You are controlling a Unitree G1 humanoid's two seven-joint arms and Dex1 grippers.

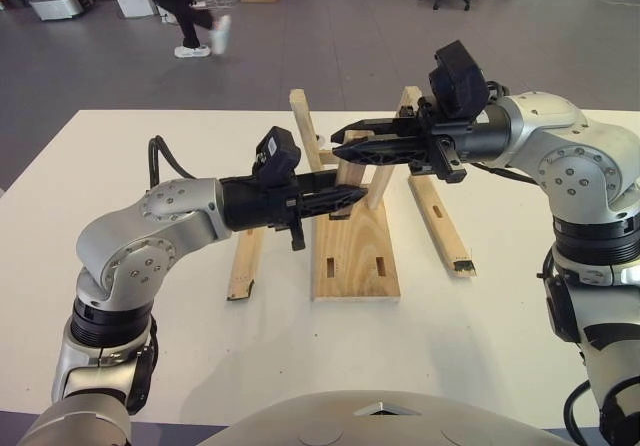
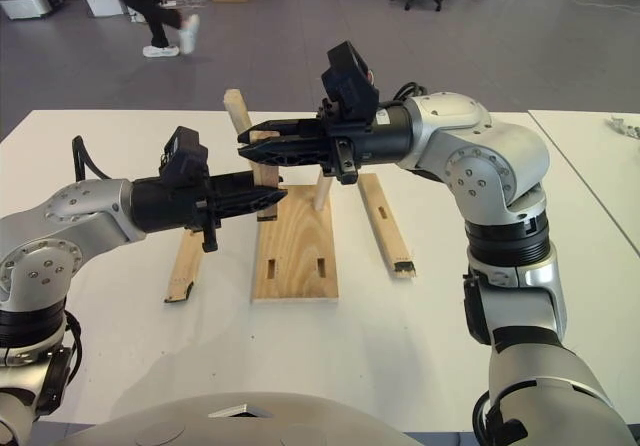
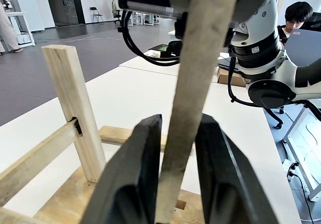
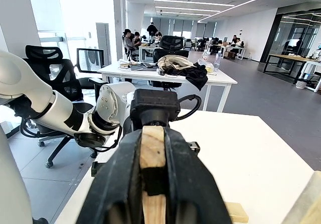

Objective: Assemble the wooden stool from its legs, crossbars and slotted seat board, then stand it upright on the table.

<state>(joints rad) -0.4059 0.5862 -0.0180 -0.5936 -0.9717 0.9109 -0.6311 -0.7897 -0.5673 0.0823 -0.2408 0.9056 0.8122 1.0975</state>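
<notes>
The slotted seat board (image 1: 355, 256) lies flat on the white table. A partly joined frame stands tilted on it: one leg (image 1: 303, 126) at the back left and another leg (image 1: 385, 171) at the right. My left gripper (image 1: 350, 199) is shut on a loose wooden piece low down, coming in from the left. My right gripper (image 1: 345, 148) is shut on the same piece's upper end (image 4: 152, 153), coming in from the right, just above the left one. A crossbar (image 3: 30, 158) joins the back left leg (image 3: 70, 103).
Two loose wooden legs lie flat on the table, one (image 1: 245, 261) left of the seat board and one (image 1: 440, 221) right of it. Bare table (image 1: 500, 316) lies toward me. The table's far edge (image 1: 180, 112) runs just behind the frame.
</notes>
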